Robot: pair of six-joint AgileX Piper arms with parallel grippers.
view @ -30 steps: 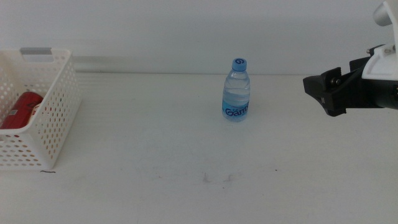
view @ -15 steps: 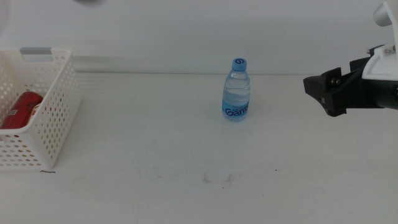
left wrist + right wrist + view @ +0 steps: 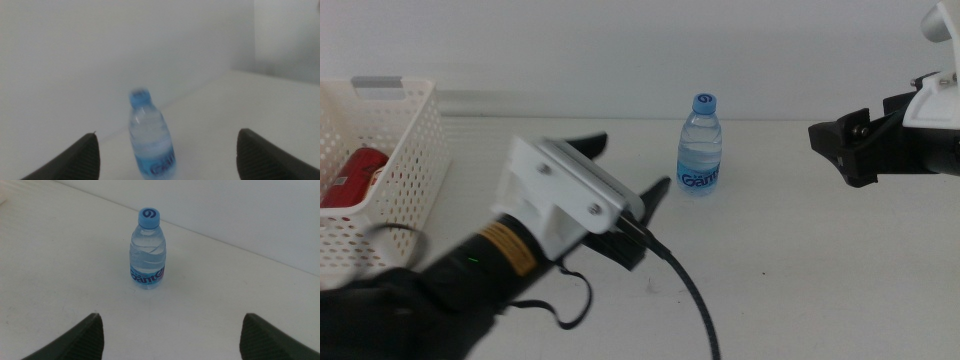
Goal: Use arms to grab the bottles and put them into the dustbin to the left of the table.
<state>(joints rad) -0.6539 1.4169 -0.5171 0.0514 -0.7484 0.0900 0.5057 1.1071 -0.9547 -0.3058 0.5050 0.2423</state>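
A: Where is the water bottle (image 3: 700, 145) relative to the left gripper (image 3: 630, 170)?

B: It stands upright on the table (image 3: 800, 270), toward the back, just beyond the jaw tips and a little to their right in the middle view. The left wrist view shows the bottle (image 3: 150, 137) blurred but lying between the two jaws, farther out than their tips, not touching either.

A: And the jaws?

B: Spread wide, holding nothing. The left gripper (image 3: 167, 150) points at the bottle with bare table between.

A: What about the other arm?

B: The right gripper (image 3: 835, 145) hangs at the right edge, well apart from the bottle, jaws also wide and empty. Its wrist view has the bottle (image 3: 148, 250) centred ahead of the right gripper (image 3: 170, 332), blue cap up, label facing the camera.

A: Anything else around?

B: The dustbin (image 3: 415, 180) sits at the table's left edge, with a red can (image 3: 355, 175) lying inside it. The left arm's white housing and black cable cross the foreground, hiding part of the table and the dustbin's lower corner. Nothing stands between either gripper and the bottle
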